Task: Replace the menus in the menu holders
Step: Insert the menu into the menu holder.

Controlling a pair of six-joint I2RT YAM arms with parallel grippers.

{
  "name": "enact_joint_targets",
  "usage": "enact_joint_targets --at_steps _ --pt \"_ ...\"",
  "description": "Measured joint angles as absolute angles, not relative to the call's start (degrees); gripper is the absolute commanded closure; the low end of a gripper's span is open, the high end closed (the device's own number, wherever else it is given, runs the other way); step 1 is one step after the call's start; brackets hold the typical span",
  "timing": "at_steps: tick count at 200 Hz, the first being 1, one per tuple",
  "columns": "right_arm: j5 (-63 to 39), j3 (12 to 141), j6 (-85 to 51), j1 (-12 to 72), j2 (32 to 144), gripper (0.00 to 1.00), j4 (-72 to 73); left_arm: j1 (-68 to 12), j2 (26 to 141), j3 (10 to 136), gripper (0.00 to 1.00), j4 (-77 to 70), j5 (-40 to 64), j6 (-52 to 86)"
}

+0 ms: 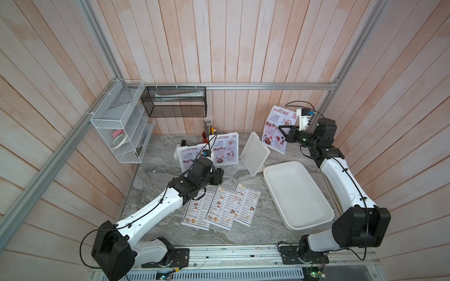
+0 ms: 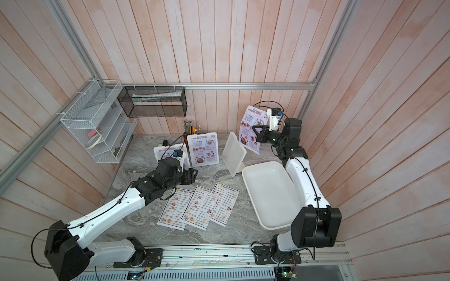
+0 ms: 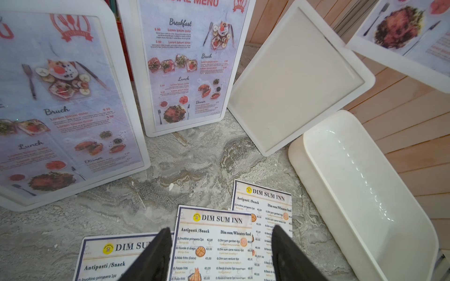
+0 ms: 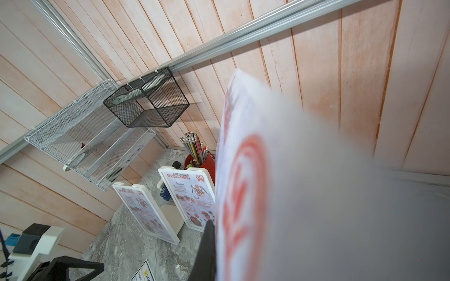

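My right gripper (image 1: 282, 129) is shut on a lilac "SPECIAL MENU" sheet (image 1: 276, 129), held up in the air at the back right; the sheet (image 4: 243, 170) hides one finger in the right wrist view. Below it an empty white menu holder (image 1: 254, 153) leans tilted. Two more menu holders (image 1: 224, 149) (image 1: 187, 157) stand upright with lilac menus inside. Three "DIM SUM INN" menus (image 1: 221, 206) lie flat and overlapping on the table. My left gripper (image 3: 220, 228) hovers open over the middle one (image 3: 214, 243), holding nothing.
A large shallow white tray (image 1: 297, 194) lies on the table's right side, beside the right arm. A red pencil cup (image 1: 207, 136) stands behind the holders. A black mesh basket (image 1: 174, 102) and a white wire rack (image 1: 121, 126) hang on the walls.
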State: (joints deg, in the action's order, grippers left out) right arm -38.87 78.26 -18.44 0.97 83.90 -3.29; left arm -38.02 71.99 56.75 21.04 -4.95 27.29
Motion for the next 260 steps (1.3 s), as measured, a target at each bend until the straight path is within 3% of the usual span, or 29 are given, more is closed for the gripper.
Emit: enact_joint_targets --at_steps 260 --pt "-38.5 78.24 -19.25 0.71 84.07 1.0 -3.05 -38.06 71.99 56.34 0.33 21.02 -4.97 27.24"
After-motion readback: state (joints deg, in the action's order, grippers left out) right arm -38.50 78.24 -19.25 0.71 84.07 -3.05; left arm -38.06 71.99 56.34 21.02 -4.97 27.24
